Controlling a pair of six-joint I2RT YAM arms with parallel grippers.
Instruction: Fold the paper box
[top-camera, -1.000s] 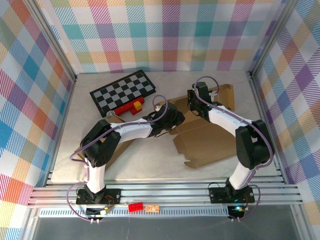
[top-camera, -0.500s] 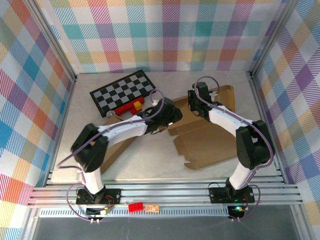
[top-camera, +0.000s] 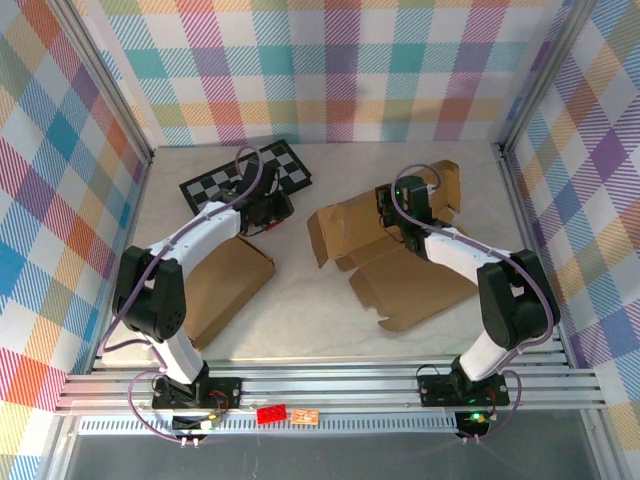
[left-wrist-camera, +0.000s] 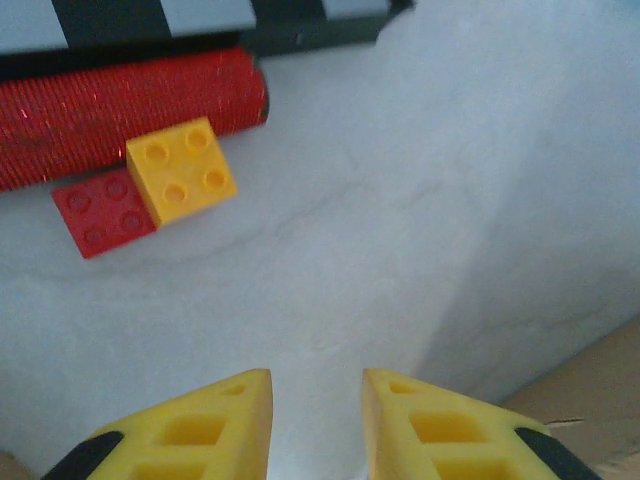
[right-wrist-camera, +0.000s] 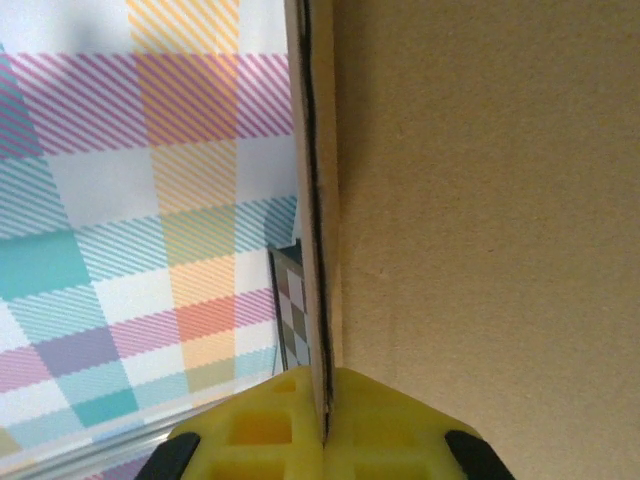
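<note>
The paper box (top-camera: 415, 285) is brown cardboard, lying unfolded right of centre, with a flap (top-camera: 338, 228) standing up on its left. My right gripper (top-camera: 402, 212) is at the box's far side, shut on the edge of a raised panel (right-wrist-camera: 480, 200); in the right wrist view the edge runs straight down between the closed fingers (right-wrist-camera: 250, 435). My left gripper (top-camera: 267, 212) is away from the box, up by the checkerboard. Its yellow fingers (left-wrist-camera: 215, 415) stand apart over bare table with nothing between them. A corner of cardboard (left-wrist-camera: 600, 395) lies at its lower right.
A black-and-white checkerboard (top-camera: 215, 185) lies at the back left. In front of it lie a red cylinder (left-wrist-camera: 120, 115), a yellow brick (left-wrist-camera: 182, 170) and a red brick (left-wrist-camera: 95, 212). Another flat brown cardboard piece (top-camera: 215, 285) lies at the left. Plaid walls enclose the table.
My left arm has swung away from the box's middle to the back left, by the checkerboard. The box's left flap now stands uncovered. The right gripper keeps its hold.
</note>
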